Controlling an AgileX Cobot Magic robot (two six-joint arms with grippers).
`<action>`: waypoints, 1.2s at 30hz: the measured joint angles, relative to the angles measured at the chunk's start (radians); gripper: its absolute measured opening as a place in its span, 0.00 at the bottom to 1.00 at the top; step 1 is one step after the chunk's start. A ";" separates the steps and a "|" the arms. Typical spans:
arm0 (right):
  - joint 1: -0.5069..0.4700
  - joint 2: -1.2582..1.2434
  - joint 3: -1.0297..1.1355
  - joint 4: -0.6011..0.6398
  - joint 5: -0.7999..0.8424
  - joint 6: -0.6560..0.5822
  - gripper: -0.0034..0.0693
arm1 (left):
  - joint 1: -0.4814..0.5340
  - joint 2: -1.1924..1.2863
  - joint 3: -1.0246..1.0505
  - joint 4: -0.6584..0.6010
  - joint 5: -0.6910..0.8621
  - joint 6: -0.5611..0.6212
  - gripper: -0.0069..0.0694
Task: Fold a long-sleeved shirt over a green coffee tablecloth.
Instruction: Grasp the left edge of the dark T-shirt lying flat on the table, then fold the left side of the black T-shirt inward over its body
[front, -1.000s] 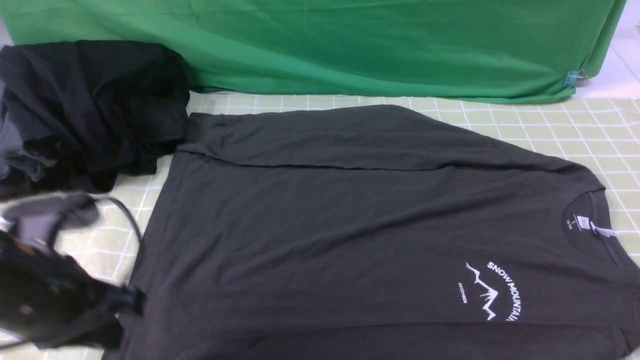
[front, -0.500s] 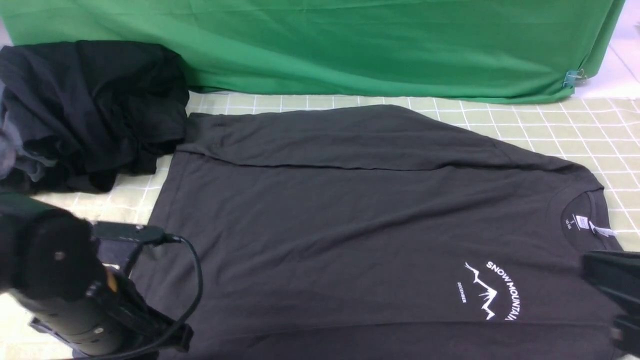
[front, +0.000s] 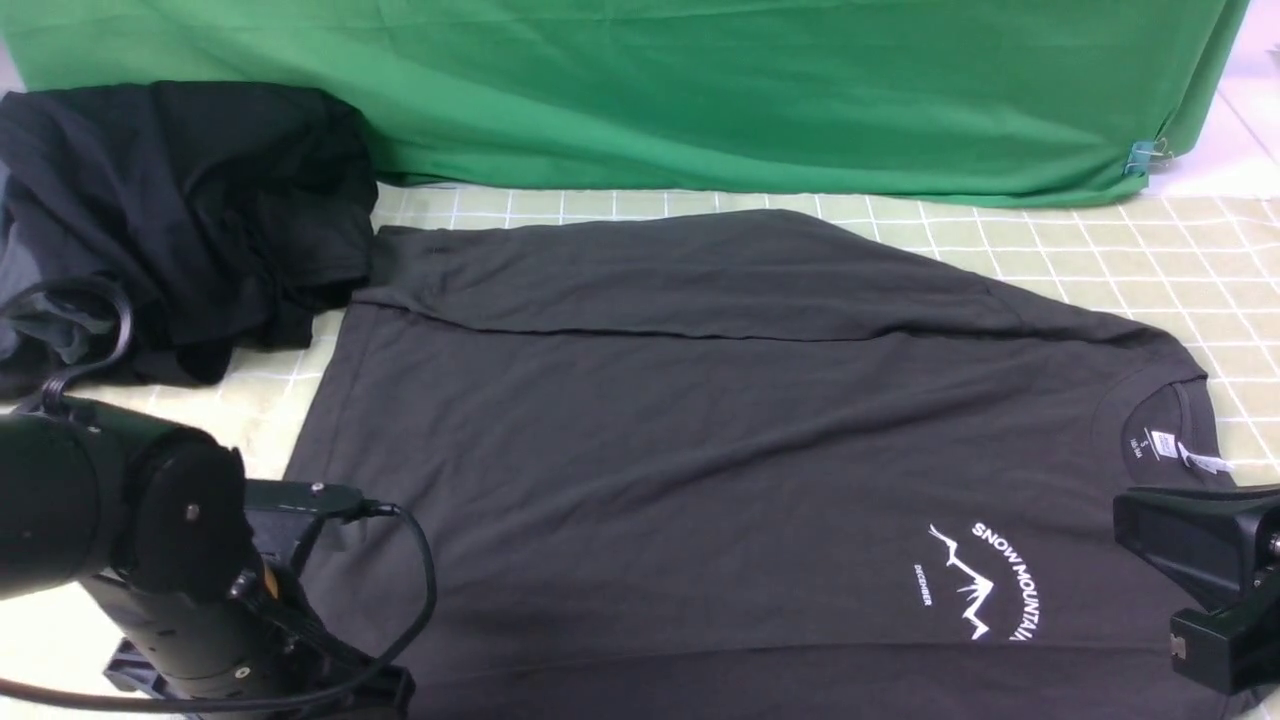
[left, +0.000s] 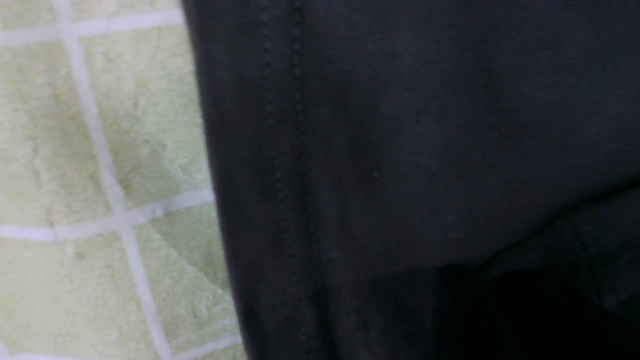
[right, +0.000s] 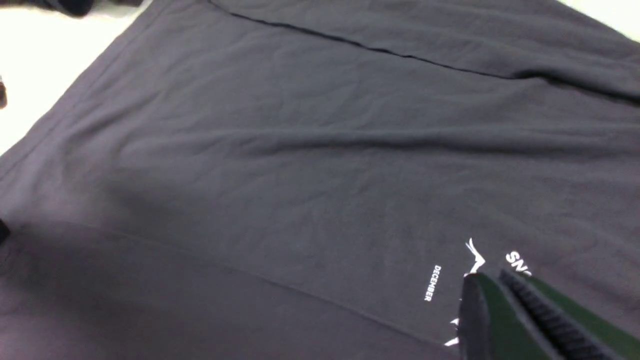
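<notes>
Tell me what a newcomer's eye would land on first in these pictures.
The dark long-sleeved shirt fills the middle of the green coffee tablecloth, its white SNOW MOUNTAIN print near the collar at right. Behind it sits a vivid green backdrop, with a heap of black garments at far left.

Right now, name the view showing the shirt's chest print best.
Front view: the chest print lies uncovered and readable. In the right wrist view the right gripper covers part of it; the left wrist view shows none.
</notes>
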 joint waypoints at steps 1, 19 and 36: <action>0.000 0.000 0.000 0.000 0.000 0.000 0.07 | 0.000 0.000 -0.005 0.003 0.014 0.005 0.15; 0.000 0.091 -0.097 0.001 0.222 0.001 0.10 | 0.114 0.003 -0.663 0.049 0.250 0.096 0.11; 0.000 0.563 -0.237 0.127 0.394 -0.307 0.59 | 0.229 0.439 -0.881 0.106 0.227 0.138 0.11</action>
